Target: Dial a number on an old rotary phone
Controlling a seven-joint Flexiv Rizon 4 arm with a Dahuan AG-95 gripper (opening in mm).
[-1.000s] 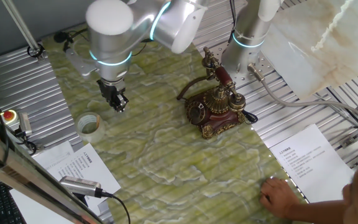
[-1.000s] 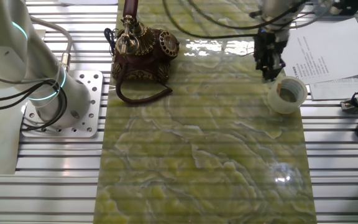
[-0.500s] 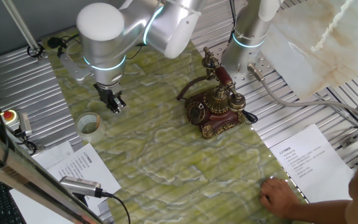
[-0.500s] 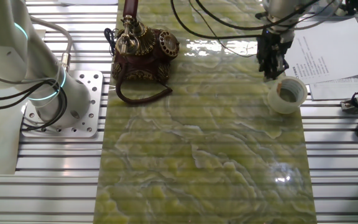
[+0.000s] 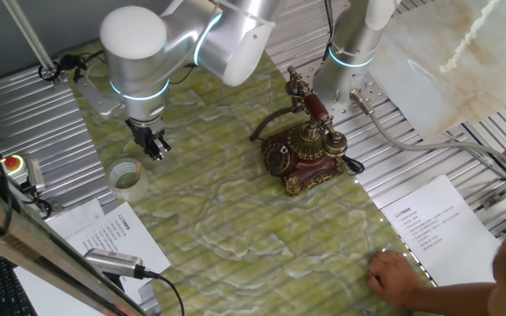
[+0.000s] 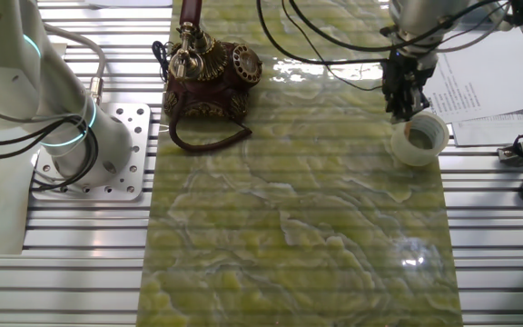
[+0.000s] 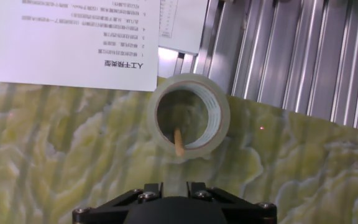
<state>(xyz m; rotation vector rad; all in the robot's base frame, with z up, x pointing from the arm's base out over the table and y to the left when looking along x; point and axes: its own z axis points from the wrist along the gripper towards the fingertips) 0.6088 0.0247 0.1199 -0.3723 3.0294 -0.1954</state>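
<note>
While the gripper point(image 5: 154, 149) hangs over the green marbled mat point(image 5: 235, 202), just beside a clear tape roll point(image 5: 126, 176) at its 7 o'clock, finger spacing cannot be told. The old rotary phone point(image 5: 303, 151) stands well apart at 3 o'clock, handset on cradle. 2 printed sheets lie beyond the roll.

The old rotary phone point(image 5: 304, 156) stands right of center on the green marbled mat point(image 5: 235, 219), its handset on the tall cradle. At about nine o'clock from it, well apart, the gripper point(image 5: 155, 150) hangs above the mat, its finger spacing impossible to tell. A clear tape roll point(image 5: 126, 176) lies just beside it at seven o'clock. A person's hand point(image 5: 401, 276) rests at the mat's lower right edge.
</note>
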